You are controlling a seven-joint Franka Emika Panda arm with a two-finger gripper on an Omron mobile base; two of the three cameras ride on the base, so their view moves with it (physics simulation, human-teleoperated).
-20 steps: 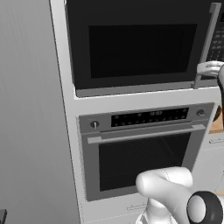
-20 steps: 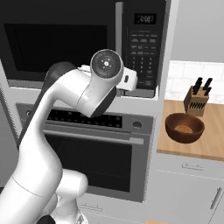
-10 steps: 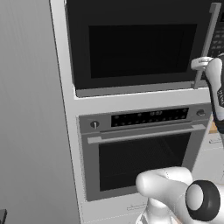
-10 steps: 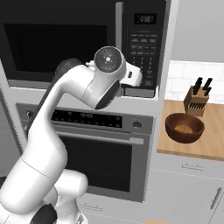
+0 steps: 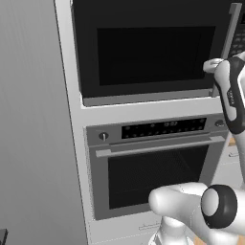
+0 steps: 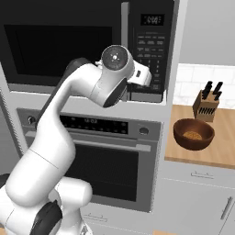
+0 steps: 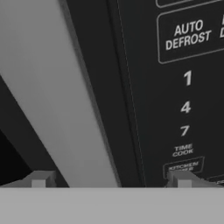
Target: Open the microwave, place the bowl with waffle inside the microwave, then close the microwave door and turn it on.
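Now your gripper point(image 7: 111, 183) is wide open, right at the grey handle point(image 7: 57, 100) of the shut microwave door point(image 5: 153, 48). Slide both fingers around that bar, then squeeze and pull gently.

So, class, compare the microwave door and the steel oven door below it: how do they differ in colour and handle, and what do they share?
The microwave door is black, while the oven door is grey steel. The microwave door's handle is a vertical bar at its right edge; the oven door's handle runs horizontally along its top. The gripper is open astride the microwave door's handle, none at the oven's. Both doors are shut and have dark windows.
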